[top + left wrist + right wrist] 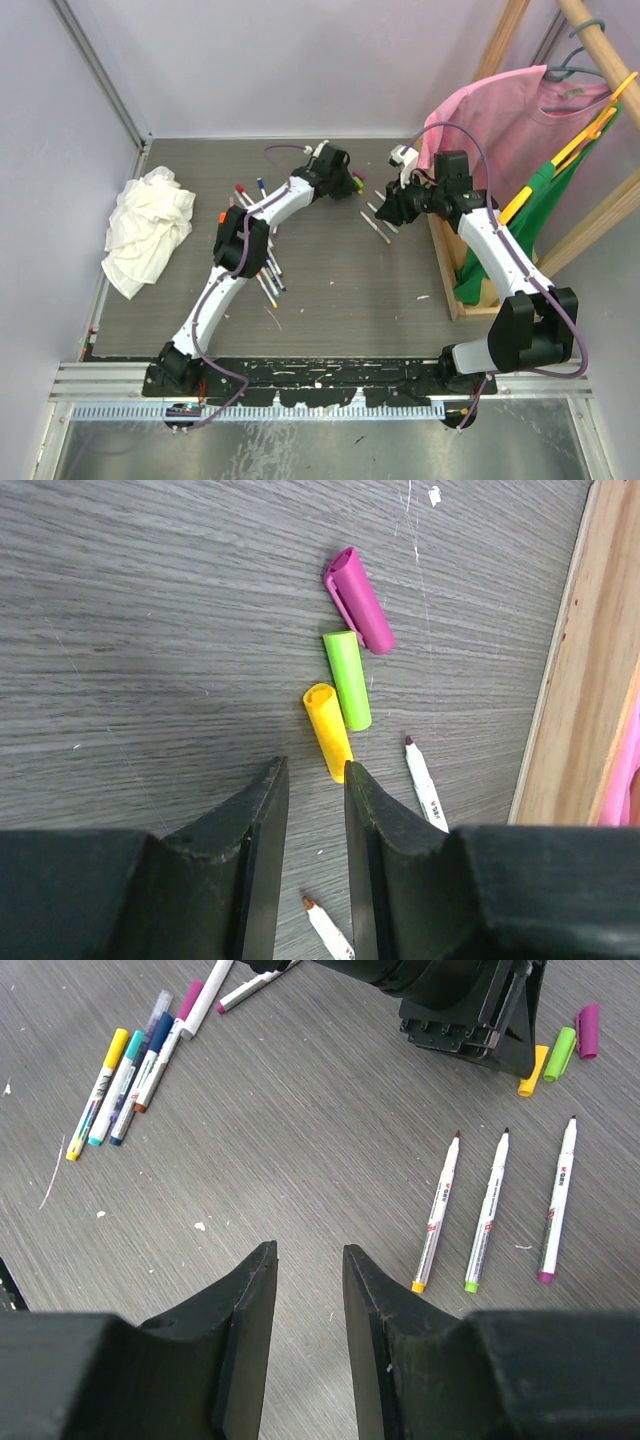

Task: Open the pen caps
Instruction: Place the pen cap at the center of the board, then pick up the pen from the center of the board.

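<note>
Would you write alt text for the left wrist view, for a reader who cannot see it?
Three loose pen caps, magenta, green and yellow, lie in a row on the grey table beyond the left gripper, whose jaws stand apart, holding nothing. Two uncapped pens lie nearby, a wooden frame at right.

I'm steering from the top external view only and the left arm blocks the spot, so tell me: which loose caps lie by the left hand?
Observer: Three small plastic caps lie just ahead of the left hand: a magenta cap, a green cap, a yellow cap.
Operator: Is that hand holding anything?
Observer: No, its jaws stand slightly apart with only grey table between.
Operator: And the right hand?
Observer: The right hand is empty too, facing three uncapped white marker pens lying side by side.
</note>
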Motion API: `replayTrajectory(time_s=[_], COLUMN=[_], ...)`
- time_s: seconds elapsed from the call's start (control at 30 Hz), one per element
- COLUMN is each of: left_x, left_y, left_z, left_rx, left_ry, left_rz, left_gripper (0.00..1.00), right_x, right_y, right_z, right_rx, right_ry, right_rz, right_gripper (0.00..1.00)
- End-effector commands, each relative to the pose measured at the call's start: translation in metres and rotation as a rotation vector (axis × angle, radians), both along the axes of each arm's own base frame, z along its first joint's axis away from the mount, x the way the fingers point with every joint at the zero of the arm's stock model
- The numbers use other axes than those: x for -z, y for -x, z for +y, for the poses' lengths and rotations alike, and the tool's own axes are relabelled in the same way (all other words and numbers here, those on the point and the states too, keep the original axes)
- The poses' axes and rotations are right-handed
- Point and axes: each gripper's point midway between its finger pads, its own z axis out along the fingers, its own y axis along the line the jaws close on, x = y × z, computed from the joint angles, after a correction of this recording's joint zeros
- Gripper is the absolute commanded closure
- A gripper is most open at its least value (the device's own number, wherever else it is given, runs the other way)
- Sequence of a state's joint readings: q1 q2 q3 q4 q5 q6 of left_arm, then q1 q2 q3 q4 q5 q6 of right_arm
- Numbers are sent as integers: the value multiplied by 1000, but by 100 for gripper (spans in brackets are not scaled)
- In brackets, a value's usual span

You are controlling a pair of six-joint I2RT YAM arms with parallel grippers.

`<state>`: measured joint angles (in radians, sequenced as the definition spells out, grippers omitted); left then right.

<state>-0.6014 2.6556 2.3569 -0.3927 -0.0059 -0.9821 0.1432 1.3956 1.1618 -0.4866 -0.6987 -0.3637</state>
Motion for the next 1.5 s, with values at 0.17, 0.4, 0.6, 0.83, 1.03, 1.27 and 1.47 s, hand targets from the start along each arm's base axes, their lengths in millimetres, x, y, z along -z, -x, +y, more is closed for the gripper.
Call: replayTrajectory(time_s=[0.17,0.4,0.6,0.83,1.03,1.27,1.47], left_x=[-109,-166,-183,-168,-157,-161,-126], left_y=[-3,35,96,161,213,257,292], left_z=[1,20,49,111,160,208,231], left_rx=[60,150,287,350,340,251,231], left_ry=[62,83,72,-89,-180,-204,-208], left_rz=[-193,-347,-496,-549,-566,-643,-506], left_gripper=[71,66,57,52,49,28,26], right_x=[-20,-26,-34,-54,-55,-46,-37], right_y=[4,14,25,49,67,93,101], right_z=[4,7,11,20,28,46,46], right_rx=[-28,-56,-89,-172,-230,-334,-358], right_ry=[-42,-67,-95,-153,-173,-196,-181], right_rz=[-55,-73,-100,-178,-207,-223,-198], right_gripper=[62,62,62,60,53,43,41])
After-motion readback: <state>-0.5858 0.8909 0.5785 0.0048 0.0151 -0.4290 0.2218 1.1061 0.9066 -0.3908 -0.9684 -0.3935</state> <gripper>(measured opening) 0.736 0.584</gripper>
